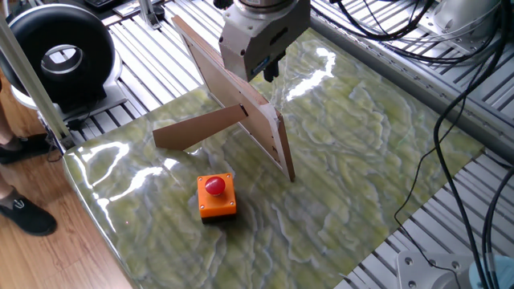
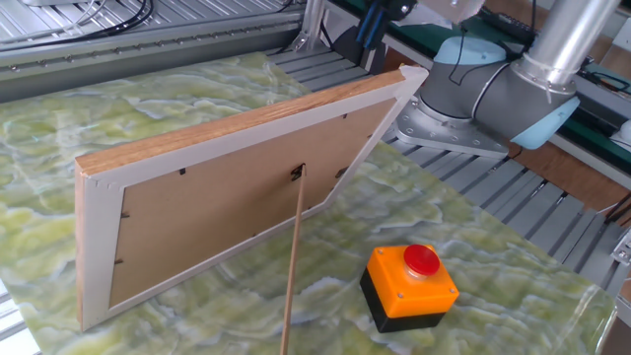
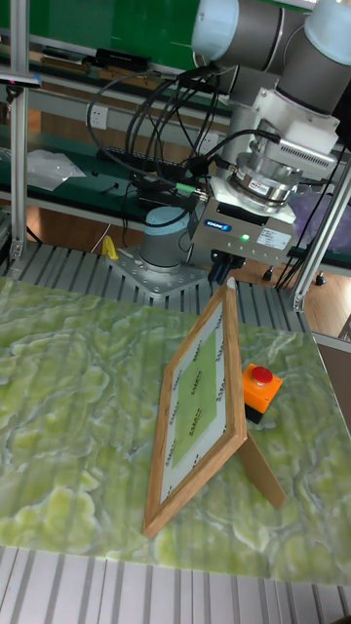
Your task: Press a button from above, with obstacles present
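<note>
The button (image 1: 214, 185) is a red dome on a small orange box (image 1: 218, 202), standing on the green marbled table in front of the obstacles; it also shows as the button (image 2: 422, 259) and the button (image 3: 261, 374). The obstacles are a large upright board (image 1: 241, 104) and a thin brown strip (image 1: 201, 128) leaning against it at an angle. My gripper (image 1: 269, 71) hangs above the board's top edge, on the far side from the button, well clear of it. Its dark fingertips show no readable gap. In the tall fixed view the gripper (image 3: 226, 265) hovers just behind the board (image 3: 200, 419).
A black round device (image 1: 60, 56) stands at the far left off the table. The arm's base (image 2: 493, 89) and bundled cables (image 1: 450, 96) lie past the table's right side. The strip (image 2: 293, 266) runs down toward the near edge beside the button.
</note>
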`<move>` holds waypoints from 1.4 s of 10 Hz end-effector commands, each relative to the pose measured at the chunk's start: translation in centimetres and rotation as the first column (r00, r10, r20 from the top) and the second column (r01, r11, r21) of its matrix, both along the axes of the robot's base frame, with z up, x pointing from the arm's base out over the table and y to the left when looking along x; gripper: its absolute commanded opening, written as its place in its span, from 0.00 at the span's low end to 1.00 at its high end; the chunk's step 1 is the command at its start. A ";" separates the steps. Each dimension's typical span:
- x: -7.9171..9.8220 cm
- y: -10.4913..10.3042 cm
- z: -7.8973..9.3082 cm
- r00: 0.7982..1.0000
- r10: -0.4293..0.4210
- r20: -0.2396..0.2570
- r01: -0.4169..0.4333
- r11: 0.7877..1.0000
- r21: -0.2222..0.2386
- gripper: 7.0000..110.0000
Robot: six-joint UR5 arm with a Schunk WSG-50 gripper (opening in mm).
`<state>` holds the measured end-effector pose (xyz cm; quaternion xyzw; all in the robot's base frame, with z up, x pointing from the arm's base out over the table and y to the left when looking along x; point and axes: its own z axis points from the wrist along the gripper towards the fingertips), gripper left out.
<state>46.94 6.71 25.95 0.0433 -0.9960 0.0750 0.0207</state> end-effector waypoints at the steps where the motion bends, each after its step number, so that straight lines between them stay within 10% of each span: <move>1: -0.1 3.0 -0.1 0.999 -0.042 -0.001 0.042 0.999 0.032 0.00; 7: 1.2 9.1 -1.5 0.991 -0.129 0.035 0.119 0.973 0.199 0.00; 14: 0.7 6.1 -2.1 0.999 0.031 0.018 -0.032 0.998 0.046 0.00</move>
